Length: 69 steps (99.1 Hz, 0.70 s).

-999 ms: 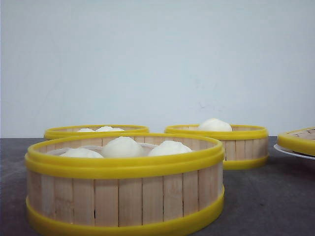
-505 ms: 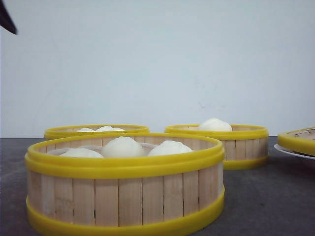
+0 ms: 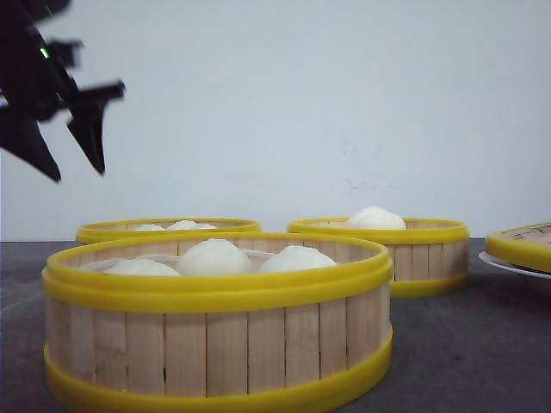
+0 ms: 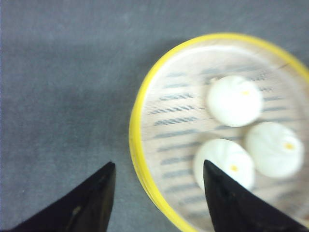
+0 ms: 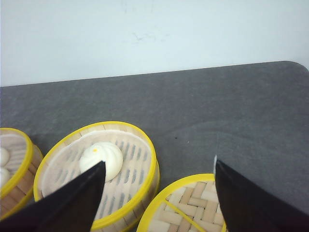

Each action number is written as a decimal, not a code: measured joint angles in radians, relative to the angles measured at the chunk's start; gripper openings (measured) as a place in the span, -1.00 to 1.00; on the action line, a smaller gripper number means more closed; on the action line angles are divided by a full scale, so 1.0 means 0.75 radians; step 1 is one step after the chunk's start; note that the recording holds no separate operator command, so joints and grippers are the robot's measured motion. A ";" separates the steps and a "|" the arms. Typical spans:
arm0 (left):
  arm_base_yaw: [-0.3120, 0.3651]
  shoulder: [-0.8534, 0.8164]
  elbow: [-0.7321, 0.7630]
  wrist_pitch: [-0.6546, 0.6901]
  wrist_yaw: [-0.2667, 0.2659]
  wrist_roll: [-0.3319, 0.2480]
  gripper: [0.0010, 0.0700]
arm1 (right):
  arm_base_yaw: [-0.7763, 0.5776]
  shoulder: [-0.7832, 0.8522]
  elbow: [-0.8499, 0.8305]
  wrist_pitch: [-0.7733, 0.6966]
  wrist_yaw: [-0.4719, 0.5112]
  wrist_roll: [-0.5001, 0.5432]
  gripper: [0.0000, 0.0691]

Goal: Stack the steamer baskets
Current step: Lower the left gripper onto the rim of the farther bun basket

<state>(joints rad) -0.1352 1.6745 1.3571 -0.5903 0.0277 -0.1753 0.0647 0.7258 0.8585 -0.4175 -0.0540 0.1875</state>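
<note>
Three steamer baskets stand on the dark table. The nearest steamer basket (image 3: 215, 318) holds three white buns. Behind it are a back-left basket (image 3: 168, 229) and a back-right basket (image 3: 379, 245) (image 5: 96, 169) with one bun. My left gripper (image 3: 77, 172) hangs open high at the upper left. In the left wrist view, the left gripper (image 4: 159, 163) is open above the yellow rim (image 4: 137, 130) of a basket with three buns, touching nothing. My right gripper (image 5: 159, 160) is open and empty, above the one-bun basket and the lid.
A flat woven lid (image 5: 193, 208) with a yellow rim lies on a white plate (image 3: 508, 265) at the right, beside the one-bun basket. A pale wall stands behind the table's far edge (image 5: 159, 72). Another basket's edge (image 5: 12, 164) shows in the right wrist view.
The left gripper has come into the front view from the upper left corner and moved down and right. The baskets have not moved.
</note>
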 joint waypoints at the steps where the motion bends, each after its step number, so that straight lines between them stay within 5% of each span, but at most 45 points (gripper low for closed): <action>1: 0.000 0.013 0.009 -0.007 -0.003 0.000 -0.03 | 0.000 0.000 0.000 0.001 0.000 0.000 0.28; 35: 0.000 0.296 0.105 -0.075 -0.073 0.001 -0.05 | 0.000 0.001 0.001 0.002 0.002 0.000 0.28; 69: -0.008 0.312 0.107 -0.042 -0.069 -0.003 -0.84 | 0.000 0.001 0.001 -0.006 0.002 0.000 0.28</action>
<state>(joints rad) -0.1410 1.9083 1.4372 -0.6220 -0.0238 -0.1772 0.0647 0.7261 0.8589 -0.4217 -0.0528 0.1875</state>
